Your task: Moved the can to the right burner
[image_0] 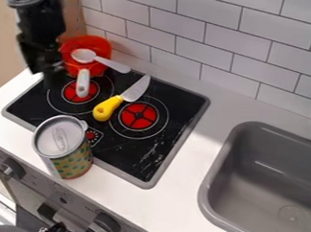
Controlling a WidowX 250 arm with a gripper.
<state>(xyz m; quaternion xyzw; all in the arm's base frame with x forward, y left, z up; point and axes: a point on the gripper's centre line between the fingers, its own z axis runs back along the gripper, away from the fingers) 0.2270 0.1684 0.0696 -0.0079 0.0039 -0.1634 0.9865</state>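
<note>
Upright, a patterned can (pixel 72 162) with a pale round top stands at the front edge of the black stovetop (pixel 158 159). Behind it, a white spoon (pixel 111 64) lies across a red pan (pixel 93 42). The tool (pixel 48 68) is beside the pan, open or closed, cannot tell.

At 8 o'clock, the can (pixel 71 164) has green spots on yellow. Between 10 and 11, the pot (pixel 100 45) is red. Red burners (pixel 138 116) mark the black stovetop (pixel 147 158); at 4, the sink (pixel 248 198) is grey.
</note>
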